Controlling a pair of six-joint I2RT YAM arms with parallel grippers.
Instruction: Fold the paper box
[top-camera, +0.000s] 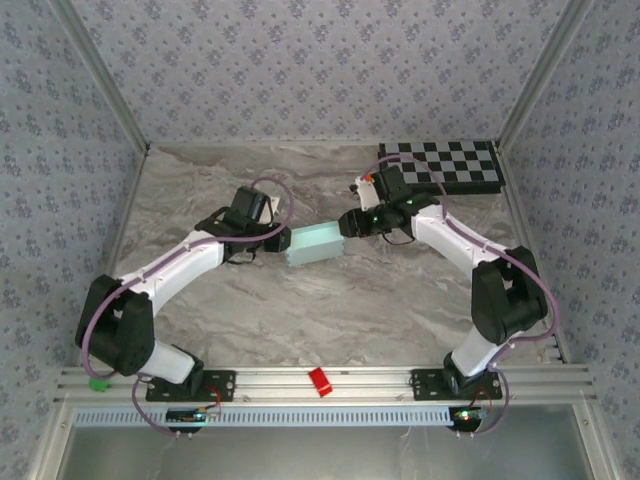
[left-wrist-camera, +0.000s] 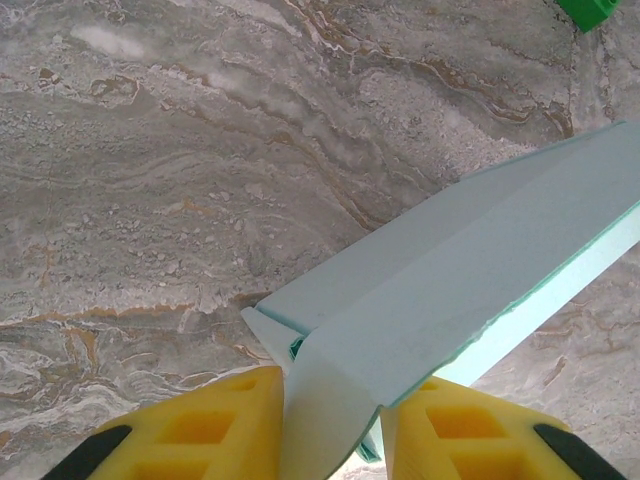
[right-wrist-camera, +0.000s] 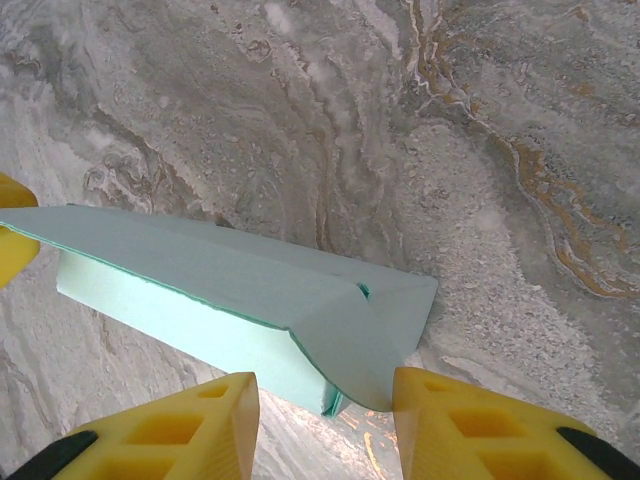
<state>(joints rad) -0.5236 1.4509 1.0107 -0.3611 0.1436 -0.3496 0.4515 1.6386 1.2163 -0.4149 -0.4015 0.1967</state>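
Looking down from the top camera, I have the paper box held above the middle of the worktop, its long axis running left to right and tilted slightly, with one arm at each end. It is a pale aqua, partly folded shape, held up above the marbled surface.

My left gripper is at the box's left end. From the left wrist, the yellow fingers sit tight against either side of the end flap of the box, so I read the left gripper as clamped on the card. A top panel slopes away from that end, with a brighter edge showing beneath it.

My right gripper is at the box's right end. From the right wrist, the box shows a folded corner flap pointing between the fingers. The right gripper stands apart around that end: one pad is just beside the flap, and the other has bare worktop between it and the card.

A black-and-white checkered board lies flat in the far right corner of the worktop, well apart from the box.
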